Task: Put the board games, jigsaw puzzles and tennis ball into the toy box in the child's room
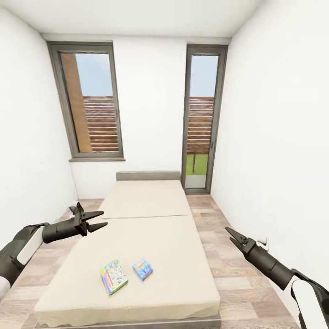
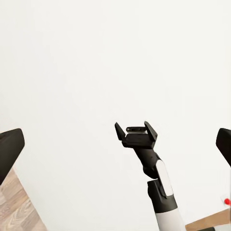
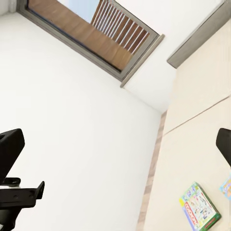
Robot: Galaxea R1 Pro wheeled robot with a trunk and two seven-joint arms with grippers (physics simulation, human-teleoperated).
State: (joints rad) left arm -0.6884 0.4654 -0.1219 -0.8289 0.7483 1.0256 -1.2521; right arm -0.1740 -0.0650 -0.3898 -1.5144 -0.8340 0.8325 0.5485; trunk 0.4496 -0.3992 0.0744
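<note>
Bed flanked by raised arms.

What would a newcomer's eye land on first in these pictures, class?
Two small colourful board game boxes, a larger green-edged one and a smaller blue one, lie side by side near the foot of the long beige bed. The open black left gripper and the black right gripper hover at either side of the bed.

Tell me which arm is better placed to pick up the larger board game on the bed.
Probably left. The larger board game lies toward the bed's left side, nearer the open left gripper. The right gripper hangs beyond the bed's right edge.
</note>
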